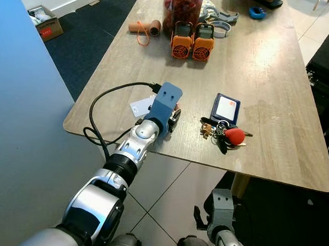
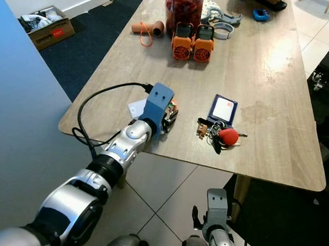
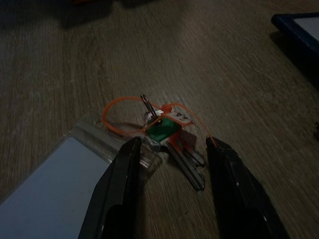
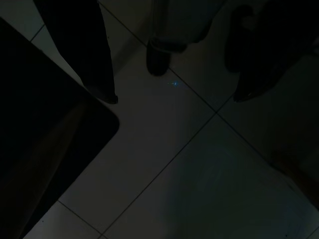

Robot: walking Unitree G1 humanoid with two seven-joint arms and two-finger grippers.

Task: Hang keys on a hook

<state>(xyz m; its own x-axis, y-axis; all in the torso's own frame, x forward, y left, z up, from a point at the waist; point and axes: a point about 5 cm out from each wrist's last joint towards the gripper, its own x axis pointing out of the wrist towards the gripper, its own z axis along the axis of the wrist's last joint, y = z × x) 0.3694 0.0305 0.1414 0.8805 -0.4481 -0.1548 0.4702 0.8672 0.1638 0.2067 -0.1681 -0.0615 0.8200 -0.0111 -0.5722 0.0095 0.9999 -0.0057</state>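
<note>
The right gripper (image 4: 174, 94) is hung idle beneath the table edge, its fingers spread apart above the tiled floor (image 4: 189, 164).

The left gripper (image 3: 172, 169) is held low over the near part of the wooden table (image 1: 277, 79). Its two fingers (image 3: 117, 194) are apart, set to either side of a small green-tagged key set (image 3: 167, 130) on an orange loop, which lies flat on the table, touching the corner of a clear plastic badge sleeve (image 3: 60, 174). Nothing is gripped yet.

The step in hand is judged to be the pick-up. Next, the fingers would need to be lowered and closed on the keys without the sleeve being caught.

This small key set is seen clearly in the left wrist view; in the eye views it is largely hidden by the blue wrist housing (image 1: 164, 103). The eye views add a second bunch of keys with a red fob (image 1: 228, 135), just beside a blue card holder (image 1: 225, 108), and farther off two orange devices (image 1: 192, 42).
</note>
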